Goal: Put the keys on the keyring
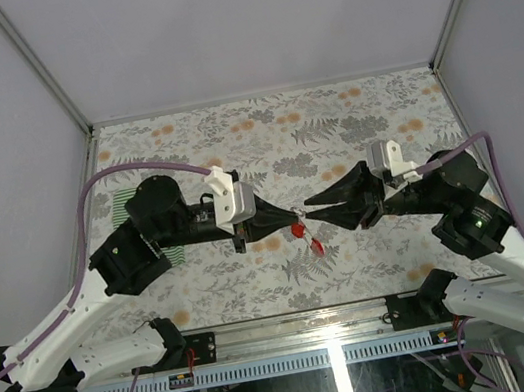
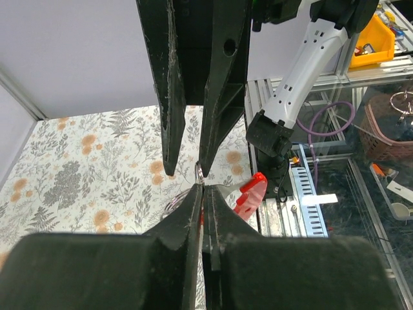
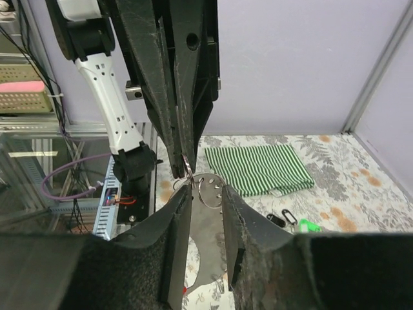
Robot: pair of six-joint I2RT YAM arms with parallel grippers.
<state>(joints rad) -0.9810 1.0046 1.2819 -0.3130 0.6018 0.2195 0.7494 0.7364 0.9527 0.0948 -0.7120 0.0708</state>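
Note:
My left gripper (image 1: pixel 291 216) and right gripper (image 1: pixel 307 210) meet tip to tip above the table's middle. In the left wrist view the left gripper (image 2: pixel 202 188) is shut on a thin silver keyring (image 2: pixel 200 172), and a second loop (image 2: pixel 173 204) shows beside it. A red tag (image 2: pixel 252 194) hangs from it, also seen from above (image 1: pixel 313 243). In the right wrist view the right gripper (image 3: pixel 205 190) stands a ring's width apart, with the ring (image 3: pixel 210 188) at its fingertips. A flat silver plate (image 3: pixel 208 239) with holes hangs beyond its fingers. Keys with a black tag (image 3: pixel 277 218) and a green tag (image 3: pixel 308 226) lie on the table.
A green-and-white striped cloth (image 3: pixel 258 168) lies on the floral tablecloth (image 1: pixel 330 123), partly under the left arm (image 1: pixel 126 202). Grey walls enclose the table on three sides. Beyond the near edge are the aluminium rail (image 1: pixel 297 337) and the arm bases.

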